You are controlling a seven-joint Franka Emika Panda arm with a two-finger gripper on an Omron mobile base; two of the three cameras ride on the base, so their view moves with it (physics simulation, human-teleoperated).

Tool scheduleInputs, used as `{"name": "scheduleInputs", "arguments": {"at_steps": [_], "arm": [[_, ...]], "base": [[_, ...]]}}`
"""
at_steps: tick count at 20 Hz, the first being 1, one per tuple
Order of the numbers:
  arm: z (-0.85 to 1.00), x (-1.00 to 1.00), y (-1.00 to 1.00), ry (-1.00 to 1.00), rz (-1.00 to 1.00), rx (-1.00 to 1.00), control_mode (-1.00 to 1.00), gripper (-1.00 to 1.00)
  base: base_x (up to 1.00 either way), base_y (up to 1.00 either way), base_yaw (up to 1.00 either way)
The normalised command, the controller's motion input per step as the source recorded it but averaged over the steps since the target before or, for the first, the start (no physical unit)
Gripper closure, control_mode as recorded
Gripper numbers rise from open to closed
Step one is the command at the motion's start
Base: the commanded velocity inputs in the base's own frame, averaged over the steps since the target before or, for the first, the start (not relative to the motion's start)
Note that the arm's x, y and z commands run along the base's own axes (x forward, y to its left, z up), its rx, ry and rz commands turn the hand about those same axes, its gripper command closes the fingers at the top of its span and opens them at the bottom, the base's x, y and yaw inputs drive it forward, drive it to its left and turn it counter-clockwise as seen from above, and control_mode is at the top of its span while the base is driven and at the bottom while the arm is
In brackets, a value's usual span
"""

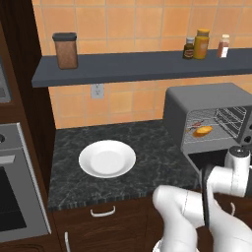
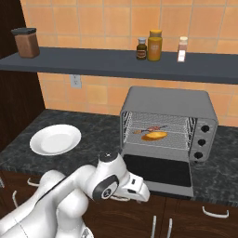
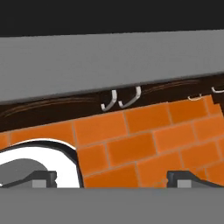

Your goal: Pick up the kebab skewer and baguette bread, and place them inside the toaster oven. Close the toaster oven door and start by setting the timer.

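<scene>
Grey and boxy, the toaster oven [image 2: 167,109] is the anchor here: its wire rack carries the baguette bread [image 2: 154,135] near the middle, with the kebab skewer [image 2: 149,129] lying just behind and touching or almost touching it. Both foods sit well inside, so the loading part looks finished. Hinged at the oven's lower front edge, the toaster oven door [image 2: 158,171] lies dropped flat and open, overhanging the dark counter [image 1: 147,142]. Below and in front of that door hangs the gripper [image 3: 112,177], its jaws spread wide with nothing between them; the hand view looks down past the door's edge toward cabinet handles and floor tiles. That low station probably serves to push the door up from beneath. Left of the oven, well apart, rests a white plate [image 1: 107,158].
</scene>
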Motion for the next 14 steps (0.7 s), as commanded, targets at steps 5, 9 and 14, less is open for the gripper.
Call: {"name": "scheduleInputs", "arguments": {"at_steps": [5, 9, 14], "arm": [[-0.31, 0.04, -0.02, 0.01, 0.13, 0.07, -1.0, -1.0], [-0.27, 0.37, -0.02, 0.0, 0.01, 0.07, -1.0, -1.0], [-0.36, 0.44, 0.0, 0.0, 0.0, 0.08, -1.0, -1.0]], "base": [[0.0, 0.0, 0.0], [0.0, 0.0, 0.0], [0.0, 0.0, 0.0]]}}
